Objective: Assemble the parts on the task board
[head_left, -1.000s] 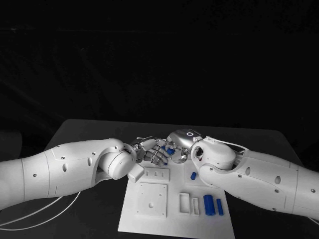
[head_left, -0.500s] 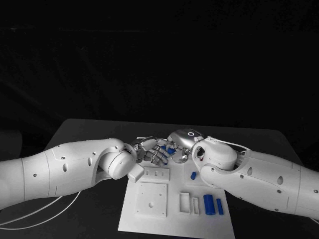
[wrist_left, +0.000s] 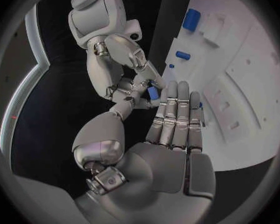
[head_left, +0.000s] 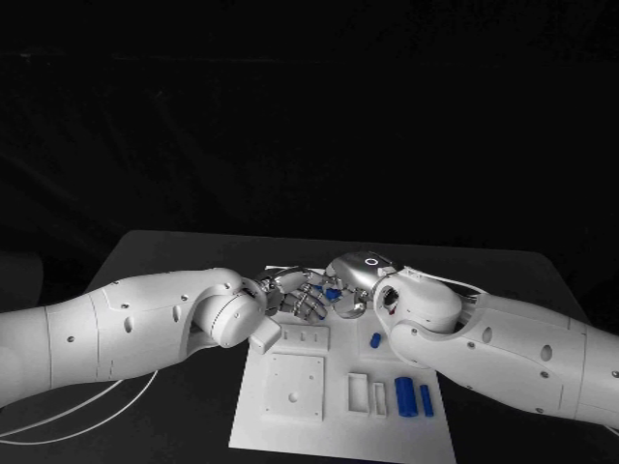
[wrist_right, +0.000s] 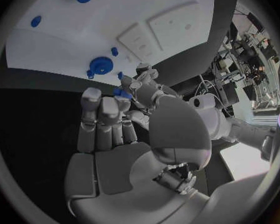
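The white task board point(head_left: 340, 437) lies in the middle of the table. Above its far end my two hands meet. A small blue part point(head_left: 332, 292) sits between them. My left hand point(head_left: 293, 293) only touches it with a fingertip point(wrist_left: 170, 90), the fingers all straight; the part point(wrist_left: 153, 92) shows at that tip. My right hand point(head_left: 356, 278) curls its fingers point(wrist_left: 142, 64) onto the same part point(wrist_right: 121, 92) from the other side.
On the board point(wrist_left: 246, 89) lie a small blue part point(head_left: 375, 340) and two blue cylinders point(head_left: 404, 396) at the near right, beside a white square block point(head_left: 294, 387). A round blue part point(wrist_right: 101, 64) stands on the board point(wrist_right: 59, 40). Black table surrounds it.
Both hands stay together at the blue part. The right forearm has shifted very slightly; nothing was let go or set down.
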